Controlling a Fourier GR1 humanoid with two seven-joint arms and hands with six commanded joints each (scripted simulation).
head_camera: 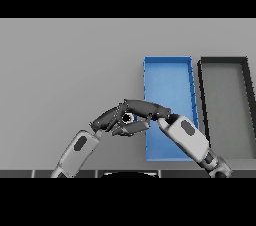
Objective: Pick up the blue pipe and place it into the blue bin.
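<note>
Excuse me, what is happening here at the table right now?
Both robot hands meet just left of the blue bin. The right robot hand reaches leftward from over the bin, and the left robot hand touches it from below. The blue pipe is visible end-on between the hands. A dark grey bin stands right of the blue one.

Just right of the right hand's (150, 110) fingers: the blue bin (167, 70), open-topped, its near part crossed by the right forearm. Past the bin, farther right, a dark bin (225, 62) beside it. Left of and beyond the meeting fingers, bare table (65, 70); left hand (107, 117) close against them.
</note>
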